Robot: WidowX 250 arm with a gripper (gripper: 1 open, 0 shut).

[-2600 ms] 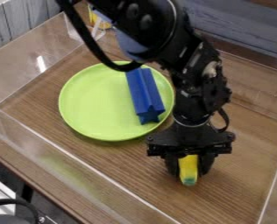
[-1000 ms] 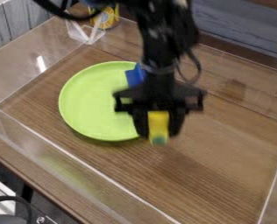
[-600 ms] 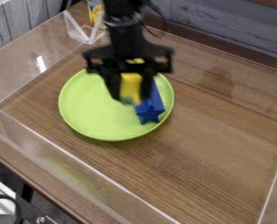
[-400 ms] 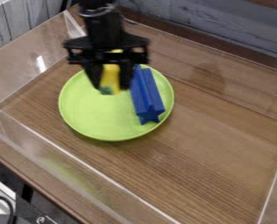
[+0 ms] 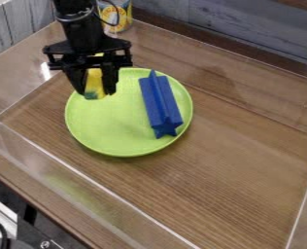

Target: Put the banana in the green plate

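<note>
The round lime-green plate (image 5: 111, 131) lies on the wooden table at centre left. A long blue block (image 5: 160, 103) rests across its right half. Over the plate's upper-left rim hangs my black gripper (image 5: 91, 86), pointing straight down and shut on the small yellow banana (image 5: 92, 84). The banana stands upright between the fingers, its dark green tip at the bottom near the plate's rim. I cannot tell whether the tip touches the plate.
Clear plastic walls (image 5: 20, 146) fence the wooden table on the left and front. A yellow-and-white object (image 5: 114, 14) sits at the back behind the arm. Bare wood (image 5: 234, 165) stretches to the right of the plate.
My gripper has carried the banana from the table right of the plate leftward across the blue block to the plate's upper-left part. The block and plate have stayed put.
</note>
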